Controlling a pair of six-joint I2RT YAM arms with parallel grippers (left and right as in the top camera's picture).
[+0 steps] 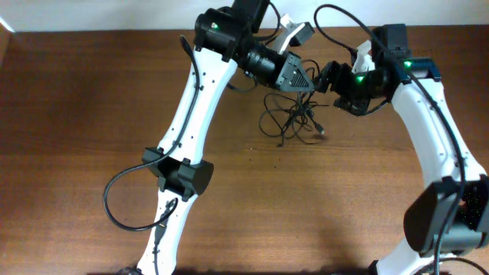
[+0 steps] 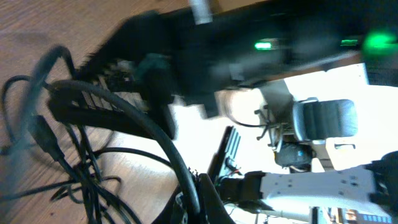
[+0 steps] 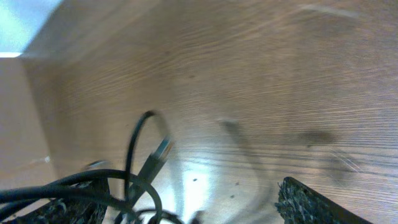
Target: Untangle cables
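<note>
The cables (image 1: 293, 114) are a loose tangle of thin black cords on the wooden table, just below where the two arms meet. My left gripper (image 1: 309, 79) hangs above the tangle. In the left wrist view its jaws (image 2: 198, 202) are shut on one black cable strand (image 2: 163, 142), which rises from the tangle (image 2: 74, 180) at the left. My right gripper (image 1: 330, 78) faces the left one, close to it. In the right wrist view its fingers (image 3: 186, 211) are spread wide and open. Cable loops (image 3: 134, 149) and a plug (image 3: 160, 154) lie by the left finger.
The wooden table (image 1: 92, 107) stretches to the left and front. Its far edge (image 1: 114, 30) meets a white wall close behind both grippers. The right arm's black wrist (image 2: 236, 43) fills the top of the left wrist view.
</note>
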